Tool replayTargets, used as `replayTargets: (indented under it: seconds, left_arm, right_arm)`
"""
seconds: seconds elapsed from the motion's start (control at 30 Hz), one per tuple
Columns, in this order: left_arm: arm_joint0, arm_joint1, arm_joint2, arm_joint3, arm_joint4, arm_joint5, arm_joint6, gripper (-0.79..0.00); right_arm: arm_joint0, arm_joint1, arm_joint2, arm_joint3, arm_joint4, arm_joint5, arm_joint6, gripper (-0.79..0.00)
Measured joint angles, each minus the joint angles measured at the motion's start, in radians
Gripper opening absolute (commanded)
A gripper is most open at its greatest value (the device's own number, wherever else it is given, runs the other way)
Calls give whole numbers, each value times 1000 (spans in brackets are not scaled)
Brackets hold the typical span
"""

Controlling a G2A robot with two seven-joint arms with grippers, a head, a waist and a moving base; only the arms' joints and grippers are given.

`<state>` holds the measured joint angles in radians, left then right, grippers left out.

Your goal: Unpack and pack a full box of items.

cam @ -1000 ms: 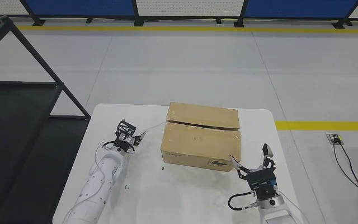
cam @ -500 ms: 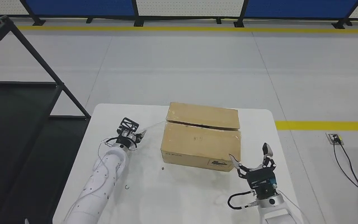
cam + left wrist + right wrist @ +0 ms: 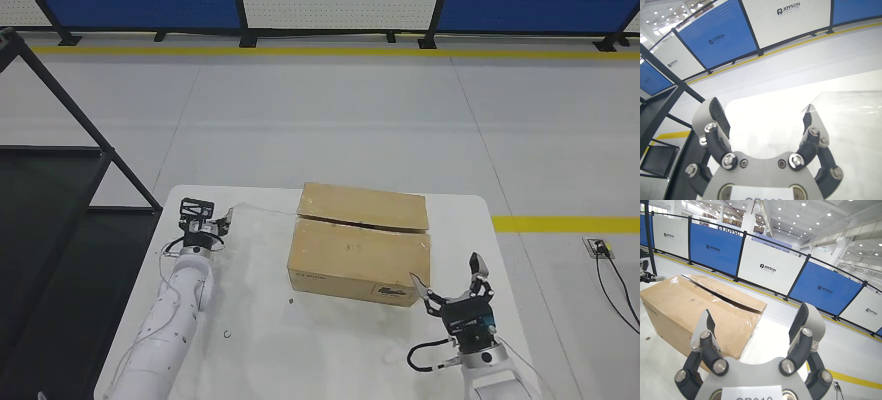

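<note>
A brown cardboard box [image 3: 360, 245] stands mid-table, its top flaps down with a dark slit between them [image 3: 723, 298]. My left gripper [image 3: 205, 222] is open near the table's far left corner, well left of the box. A clear strip of tape [image 3: 265, 209] runs from one of its fingertips [image 3: 809, 111] to the box's top edge; in the left wrist view the tape [image 3: 844, 102] hangs off that tip. My right gripper [image 3: 452, 284] is open at the box's near right corner, nothing between its fingers [image 3: 756, 309].
A black metal rack [image 3: 60, 200] stands just left of the white table [image 3: 300, 350]. Small scraps [image 3: 228, 334] lie on the table in front of the box [image 3: 290, 297] and beside the left arm. Bare tabletop lies in front of the box.
My left gripper has swung left and toward the far edge, away from the box, drawing the clear tape out longer. The right arm and box have not moved.
</note>
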<state>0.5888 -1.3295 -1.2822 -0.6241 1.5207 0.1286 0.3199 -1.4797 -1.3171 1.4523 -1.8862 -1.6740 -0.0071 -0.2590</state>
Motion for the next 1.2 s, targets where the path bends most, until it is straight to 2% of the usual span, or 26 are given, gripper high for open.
replayTargets:
  seconds: [0.4, 0.73, 0.93, 1.2]
  left_arm:
    - [50, 19, -64, -33, -23, 83, -22, 0]
    - [62, 19, -113, -43, -109, 136, -58, 0]
    - [73, 22, -125, -66, -145, 52, -70, 0]
    - [72, 22, -125, -65, -144, 62, -70, 0]
  right_arm:
    - [20, 2, -3, 3, -5, -16, 5, 0]
    - [39, 3, -8, 11, -9, -26, 19, 0]
    - [39, 3, -6, 11, -8, -25, 18, 0]
    - [42, 4, -8, 13, -7, -26, 18, 0]
